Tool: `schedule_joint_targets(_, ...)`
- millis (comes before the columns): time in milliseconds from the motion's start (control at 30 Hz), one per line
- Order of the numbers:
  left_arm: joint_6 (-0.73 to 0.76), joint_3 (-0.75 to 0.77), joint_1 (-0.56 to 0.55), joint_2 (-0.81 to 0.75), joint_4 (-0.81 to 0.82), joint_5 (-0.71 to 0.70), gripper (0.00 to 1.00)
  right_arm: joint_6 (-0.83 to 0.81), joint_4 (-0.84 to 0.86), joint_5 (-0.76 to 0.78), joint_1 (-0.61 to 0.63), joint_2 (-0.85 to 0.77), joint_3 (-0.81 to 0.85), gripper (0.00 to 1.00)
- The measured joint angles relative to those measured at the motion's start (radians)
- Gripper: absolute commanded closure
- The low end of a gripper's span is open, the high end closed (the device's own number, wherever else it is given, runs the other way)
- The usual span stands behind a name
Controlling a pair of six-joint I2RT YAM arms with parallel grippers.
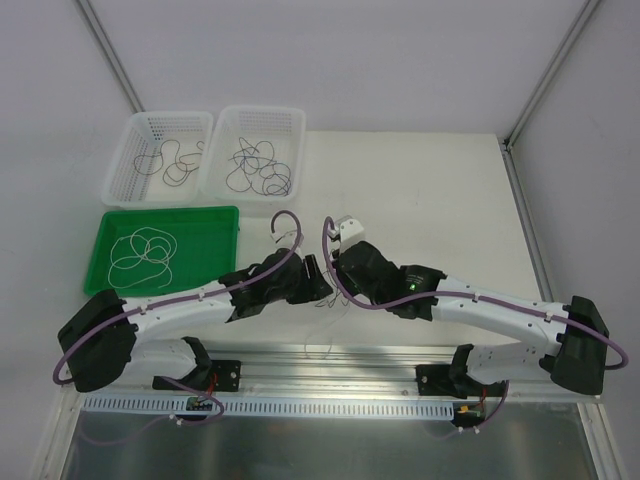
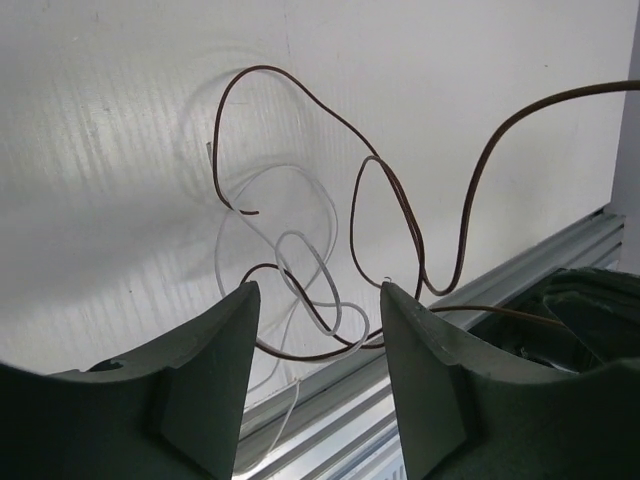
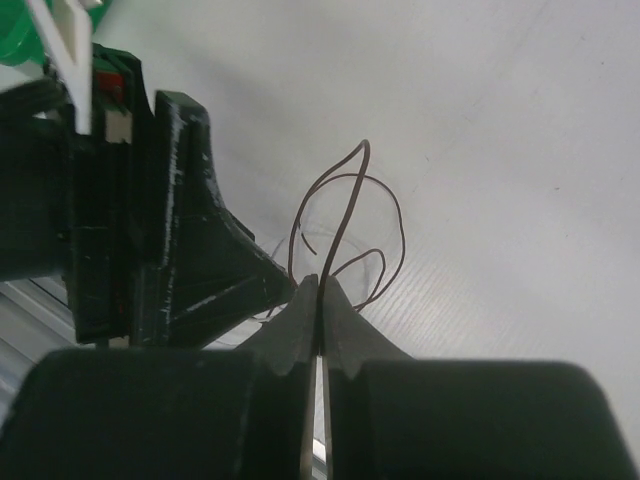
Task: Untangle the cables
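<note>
A brown cable [image 2: 300, 92] and a white cable [image 2: 318, 262] lie looped through each other on the white table by its near edge. My left gripper [image 2: 318, 290] is open, and the tangle lies just beyond and between its fingers without touching them. My right gripper [image 3: 318, 282] is shut on a strand of the brown cable [image 3: 345, 205], which rises in loops above its tips. In the top view the two grippers meet at mid-table, left gripper [image 1: 314, 282] and right gripper [image 1: 336, 272], with the faint tangle [image 1: 322, 335] just below them.
Two white baskets stand at the back left: one [image 1: 128, 135] holds dark cables and the other [image 1: 292, 125] holds dark and brown cables. A green tray [image 1: 215, 222] holds a white cable [image 1: 140, 255]. An aluminium rail [image 1: 330, 360] runs along the near edge.
</note>
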Motion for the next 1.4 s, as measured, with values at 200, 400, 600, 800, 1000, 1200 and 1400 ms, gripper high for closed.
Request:
schedule_joint_targets(200,-0.003,0.037,-0.032,0.109,0.002,-0.017,0.79,-0.003,0.000,0.001,0.008,0.000,0.000,0.99)
schedule_joint_targets(400,0.022,0.044,-0.039,0.125,-0.004,-0.068,1.00,-0.010,-0.022,0.061,0.017,-0.037,-0.009,0.99)
schedule_joint_targets(600,0.072,0.043,-0.025,0.014,-0.103,-0.225,1.00,0.000,-0.159,0.240,0.011,-0.210,-0.050,0.99)
schedule_joint_targets(800,0.150,0.043,0.124,-0.150,-0.211,-0.311,1.00,0.051,-0.340,0.423,-0.023,-0.416,-0.049,0.99)
schedule_joint_targets(1000,0.240,0.064,0.278,-0.267,-0.280,-0.339,1.00,0.102,-0.463,0.513,-0.032,-0.660,-0.049,0.99)
schedule_joint_targets(1200,0.302,0.153,0.300,-0.244,-0.314,-0.339,1.00,0.119,-0.517,0.520,-0.032,-0.790,-0.044,0.99)
schedule_joint_targets(1400,0.322,0.200,0.386,-0.172,-0.329,-0.328,1.00,0.209,-0.635,0.547,-0.032,-0.771,-0.006,0.99)
